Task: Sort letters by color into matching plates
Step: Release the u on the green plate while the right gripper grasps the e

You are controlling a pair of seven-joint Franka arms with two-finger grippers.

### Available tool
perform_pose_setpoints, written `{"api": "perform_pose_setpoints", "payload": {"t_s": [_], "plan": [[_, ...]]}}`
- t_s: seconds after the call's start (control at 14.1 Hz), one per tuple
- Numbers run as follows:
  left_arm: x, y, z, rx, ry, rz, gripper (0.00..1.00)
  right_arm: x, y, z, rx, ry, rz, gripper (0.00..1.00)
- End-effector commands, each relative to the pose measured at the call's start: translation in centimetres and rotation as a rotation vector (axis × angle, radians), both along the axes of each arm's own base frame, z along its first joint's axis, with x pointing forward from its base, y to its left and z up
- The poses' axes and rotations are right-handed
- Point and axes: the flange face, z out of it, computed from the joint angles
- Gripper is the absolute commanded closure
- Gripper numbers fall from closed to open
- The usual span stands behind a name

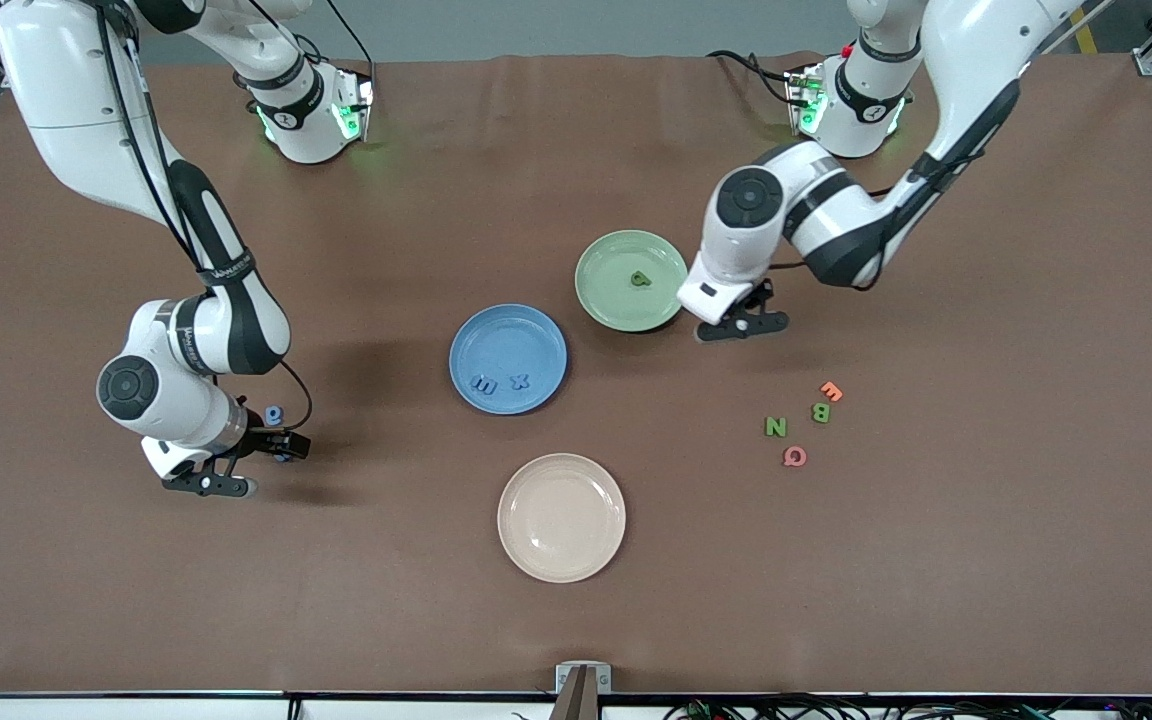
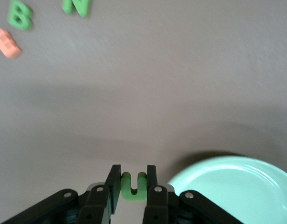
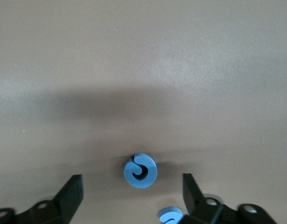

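Two grippers are working: my left gripper (image 2: 133, 186), jaws pinching a green letter (image 2: 134, 185), is hanging beside the green plate (image 2: 236, 186) for release. My right gripper (image 3: 132, 193), jaws spread, is straddling a blue letter (image 3: 140, 170) lying on the surface, well apart from the blue plate (image 1: 508, 358).

- Green letters N (image 1: 775, 427) and B (image 1: 821, 413), orange E (image 1: 831, 391), pink Q (image 1: 795, 456): clustered on the desk (image 1: 986, 560).
- Blue plate (image 1: 476, 345): letters X (image 1: 522, 380), M or W (image 1: 485, 383).
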Motion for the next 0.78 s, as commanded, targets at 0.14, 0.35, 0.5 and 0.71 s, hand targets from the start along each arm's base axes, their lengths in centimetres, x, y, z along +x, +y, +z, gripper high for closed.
{"api": "perform_pose_setpoints", "payload": {"t_s": [0.14, 0.35, 0.5, 0.71], "plan": [[-3.4, -5.1, -1.6, -0.067, 0.041, 0.111, 1.0, -1.0, -0.2, 0.6, 0.002, -0.004, 0.01, 0.41], [-4.4, -6.7, -2.0, -0.084, 0.05, 0.144, 0.93, -1.0, -0.2, 0.4, 0.002, -0.009, 0.01, 0.41], [-4.0, -6.9, -1.9, -0.092, 0.048, 0.149, 0.75, -0.9, -0.2, 0.3, 0.002, -0.018, 0.01, 0.41], [-2.3, -6.6, -2.4, -0.099, 0.047, 0.164, 0.69, -0.8, -0.2, 0.2, 0.002, -0.025, 0.01, 0.41]]}}
